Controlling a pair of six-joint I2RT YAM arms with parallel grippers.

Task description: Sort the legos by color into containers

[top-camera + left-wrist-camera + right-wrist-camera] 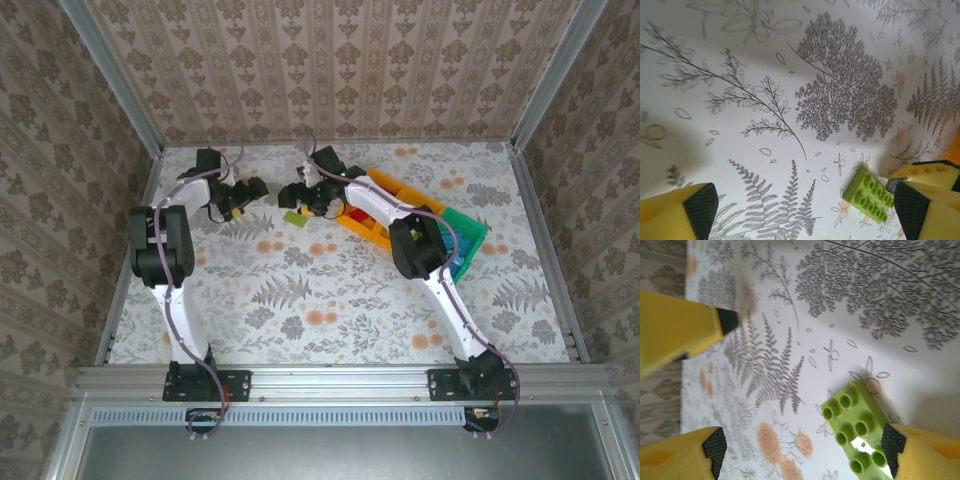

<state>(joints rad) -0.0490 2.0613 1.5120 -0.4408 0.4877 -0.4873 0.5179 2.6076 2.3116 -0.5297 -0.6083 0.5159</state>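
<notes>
- Nearest you, at about 3 o'clock on the fern-printed tabletop [330,300], sits the green open-topped plastic bin [472,232]. Light blue shows inside it beside the right arm's elbow.
- Joined to it, running toward 1 o'clock, are the two orange open-topped plastic bins [392,187], all three angled in one row.
- At 12 o'clock the lime green studded plastic brick [294,217] lies flat on the tabletop, studs up, outside the bins.
- Your right claw [297,196] hangs just above that brick, released, its yellow fingers wide apart. In the right wrist view the brick [855,435] lies just beside one black-padded fingertip [891,446]; whether they touch cannot be told.
- Your left claw [250,193], at 11 o'clock, is likewise released, yellow fingers spread over bare tabletop. In the left wrist view the brick [869,195] sits near its right-hand fingertip [912,207], with a yellow finger of the right claw just past it.
</notes>
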